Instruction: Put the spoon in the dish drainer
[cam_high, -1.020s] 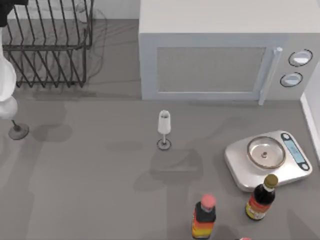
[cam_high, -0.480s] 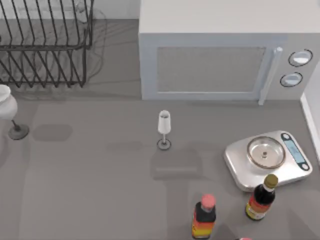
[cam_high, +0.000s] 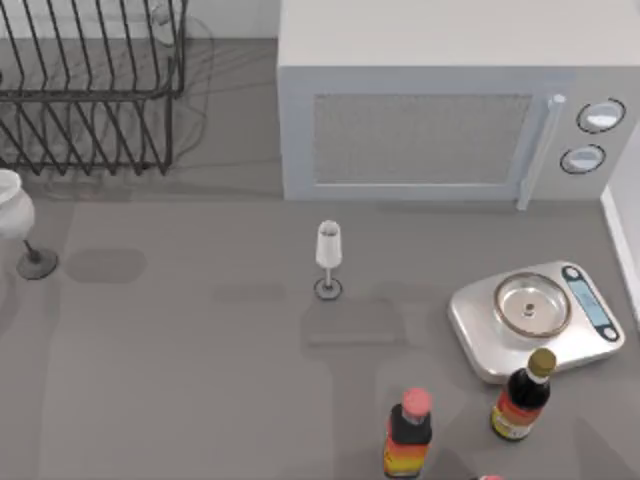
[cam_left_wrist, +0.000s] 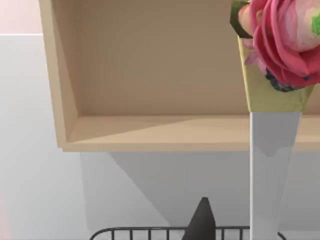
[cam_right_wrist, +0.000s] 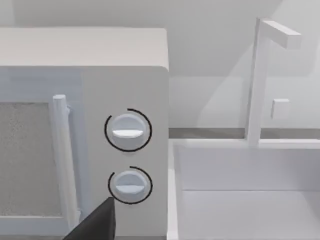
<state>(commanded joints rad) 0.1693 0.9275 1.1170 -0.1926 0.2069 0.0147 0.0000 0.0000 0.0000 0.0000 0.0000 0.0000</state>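
The dish drainer (cam_high: 92, 94), a black wire rack with upright tines, stands at the table's back left. Its top rail (cam_left_wrist: 150, 231) lies just beyond a dark fingertip (cam_left_wrist: 201, 220) of my left gripper in the left wrist view. The spoon is out of view. In the right wrist view, one dark fingertip (cam_right_wrist: 97, 225) of my right gripper sits low in front of the microwave's knobs (cam_right_wrist: 128, 131).
A grey microwave (cam_high: 430, 130) fills the back centre and right. A small stemmed glass (cam_high: 328, 245) stands mid-table and a larger one (cam_high: 12, 215) at the left edge. A scale (cam_high: 535, 315) and two bottles (cam_high: 408, 435) (cam_high: 525, 395) stand front right. A white sink (cam_right_wrist: 240, 200) is to the right of the microwave.
One second ago my left arm showed at the top view's left edge beside the drainer. It has since left that view, and its shadow on the table is gone.
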